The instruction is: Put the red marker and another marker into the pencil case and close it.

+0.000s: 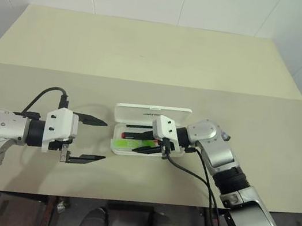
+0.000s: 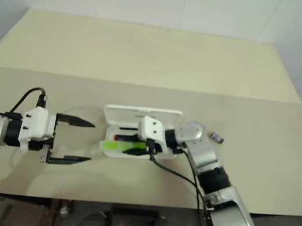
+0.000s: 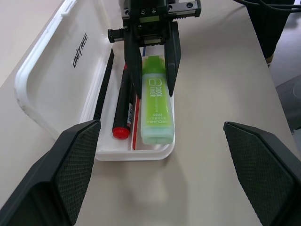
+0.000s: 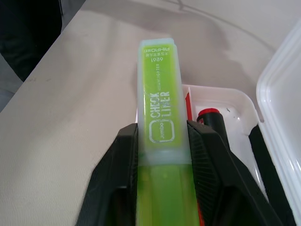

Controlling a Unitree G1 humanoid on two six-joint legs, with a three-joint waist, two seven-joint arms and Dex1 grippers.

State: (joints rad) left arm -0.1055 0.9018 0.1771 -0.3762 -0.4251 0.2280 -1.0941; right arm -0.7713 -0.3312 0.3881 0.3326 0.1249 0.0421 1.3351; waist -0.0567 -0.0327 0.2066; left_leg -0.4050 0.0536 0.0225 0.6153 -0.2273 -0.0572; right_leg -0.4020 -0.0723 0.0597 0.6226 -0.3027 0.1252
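Lime-green highlighter (image 3: 157, 106), flat, chunky, white lettering

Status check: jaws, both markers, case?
Left gripper open, clear of case. Right gripper jaws astride green highlighter, resting over pencil case front edge. Red marker already inside, lid up. Nothing blocking.

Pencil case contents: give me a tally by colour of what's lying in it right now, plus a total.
Lime-green highlighter, between the right claw's fingers: 1
Red-capped black marker: 1
Thin black pen or line: 1
Thin red line or pen: 1
Total in the open white pencil case: 4
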